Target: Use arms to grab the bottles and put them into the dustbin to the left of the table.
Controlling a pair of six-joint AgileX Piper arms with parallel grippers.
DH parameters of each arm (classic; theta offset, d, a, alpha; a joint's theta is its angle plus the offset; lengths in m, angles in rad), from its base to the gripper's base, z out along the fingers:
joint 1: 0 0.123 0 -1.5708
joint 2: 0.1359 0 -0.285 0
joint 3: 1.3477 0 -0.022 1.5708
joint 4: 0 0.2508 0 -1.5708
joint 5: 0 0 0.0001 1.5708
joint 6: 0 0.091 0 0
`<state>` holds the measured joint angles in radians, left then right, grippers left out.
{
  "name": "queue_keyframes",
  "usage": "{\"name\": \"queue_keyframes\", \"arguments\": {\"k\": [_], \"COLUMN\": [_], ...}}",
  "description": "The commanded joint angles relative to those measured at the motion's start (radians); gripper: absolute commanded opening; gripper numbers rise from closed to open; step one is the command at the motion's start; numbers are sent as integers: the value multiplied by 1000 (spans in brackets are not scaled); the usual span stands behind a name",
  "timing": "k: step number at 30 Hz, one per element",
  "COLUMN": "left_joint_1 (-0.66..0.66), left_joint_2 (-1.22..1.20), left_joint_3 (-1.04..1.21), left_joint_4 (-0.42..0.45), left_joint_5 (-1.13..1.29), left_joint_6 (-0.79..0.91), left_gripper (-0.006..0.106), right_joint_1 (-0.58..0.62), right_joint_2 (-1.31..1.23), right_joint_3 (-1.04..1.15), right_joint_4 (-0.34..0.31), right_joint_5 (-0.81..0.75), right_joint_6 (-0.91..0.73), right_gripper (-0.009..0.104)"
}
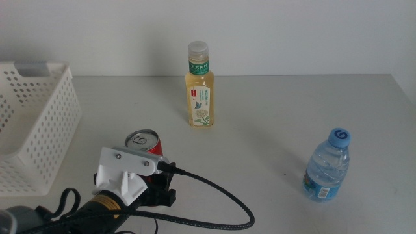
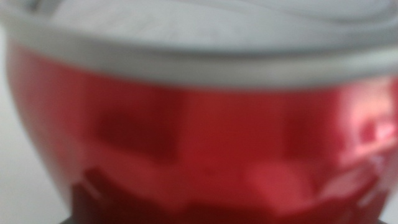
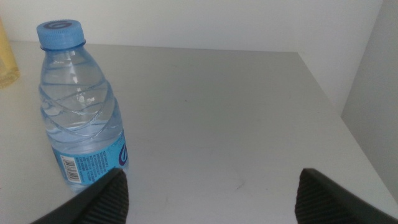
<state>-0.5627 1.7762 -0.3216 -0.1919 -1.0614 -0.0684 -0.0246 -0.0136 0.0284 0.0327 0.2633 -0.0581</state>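
Observation:
A red soda can [image 1: 144, 142] stands upright on the table [image 1: 260, 123], left of the middle. My left gripper [image 1: 155, 177] is right up against it, under the white wrist mount. The can [image 2: 199, 143] fills the left wrist view as a blur, and no jaws show there. Further back, near the middle, stands the pale-yellow tea bottle [image 1: 200, 91]. The small clear water bottle [image 1: 327, 166] with a blue cap stands at the right. My right gripper [image 3: 211, 202] is open, close to the water bottle [image 3: 81, 106], which stands beside one jaw rather than between the two.
The white perforated dustbin [image 1: 32, 123] sits at the table's left side, close to the can. A thick black cable [image 1: 221, 201] loops from the left arm over the table's front. The table's right edge [image 3: 339, 118] lies near the right gripper.

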Motion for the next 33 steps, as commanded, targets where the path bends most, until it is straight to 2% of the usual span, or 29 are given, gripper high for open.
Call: {"name": "queue_keyframes", "arguments": {"k": [1, 6, 10, 16, 19, 23, 33], "left_joint_1": [-5, -5, -5, 52, 128, 255, 643], "left_joint_2": [-103, -247, -359, -423, -419, -419, -369], "left_joint_3": [-13, -51, -154, -381, -499, -644, -946], "left_joint_4": [-14, -32, -65, -262, -297, -256, -81], "left_joint_5": [-31, 186, 500, 914, 1179, 1440, 1870], "left_joint_6": [-21, -4, 117, 353, 449, 523, 522], "left_gripper": [-2, -2, -2, -2, -2, -2, -2], "right_joint_1": [-7, -7, -7, -7, -7, -7, -7], "right_joint_2": [-22, -22, -22, -22, -22, -22, -22], "right_joint_3": [-9, -9, -9, -9, -9, -9, -9], "right_joint_4": [-12, -12, -12, -12, -12, -12, -12], "right_joint_5": [-75, -75, -75, -75, -75, -75, -75], "right_joint_6": [-9, -9, -9, -9, -9, -9, -9], "right_gripper": [94, 94, 94, 94, 94, 94, 94]}}
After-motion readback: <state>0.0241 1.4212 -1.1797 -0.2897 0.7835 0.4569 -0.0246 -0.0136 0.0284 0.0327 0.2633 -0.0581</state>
